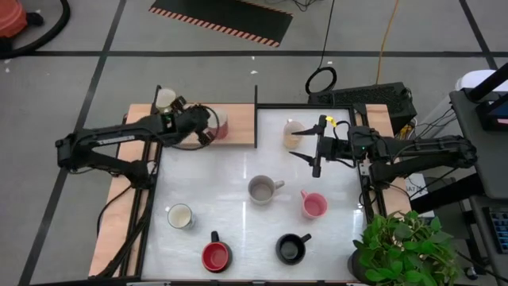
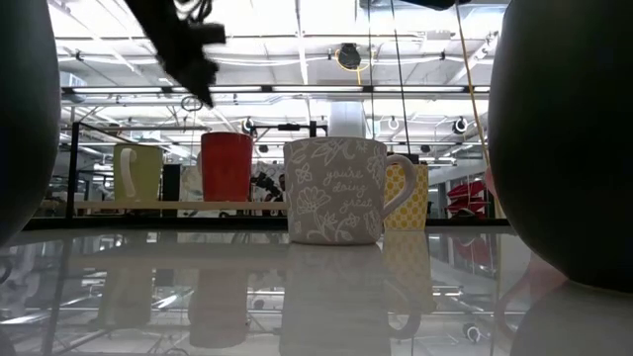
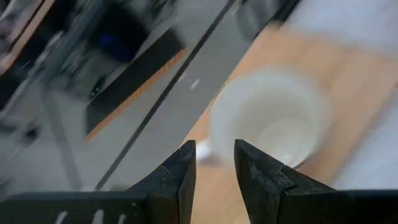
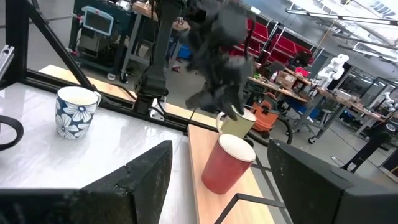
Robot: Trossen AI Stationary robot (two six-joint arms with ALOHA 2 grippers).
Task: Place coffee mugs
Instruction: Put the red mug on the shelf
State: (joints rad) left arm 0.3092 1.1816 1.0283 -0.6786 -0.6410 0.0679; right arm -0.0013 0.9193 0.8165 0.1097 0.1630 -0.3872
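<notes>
I see the white table (image 1: 238, 183) with six coffee mugs left: grey (image 1: 262, 189), pink (image 1: 313, 205), cream (image 1: 180, 216), red (image 1: 215, 257), black (image 1: 290, 249), tan. On the wooden shelf (image 1: 238, 127) stand a dark red mug (image 1: 219, 125) and a pale one (image 1: 165, 98); the tan one (image 1: 292, 132) stands beside the shelf.

Left gripper (image 1: 202, 127) over the shelf, fingers slightly apart, empty. Right gripper (image 1: 316, 155) near the tan mug, partly open.

My read: under halfway.

My left gripper (image 1: 208, 127) hangs over the wooden shelf (image 1: 238, 127); dark red mug (image 1: 220, 125) and cream mug (image 1: 165, 99) crowd it. Table centre (image 1: 230, 171) occupied.
</notes>
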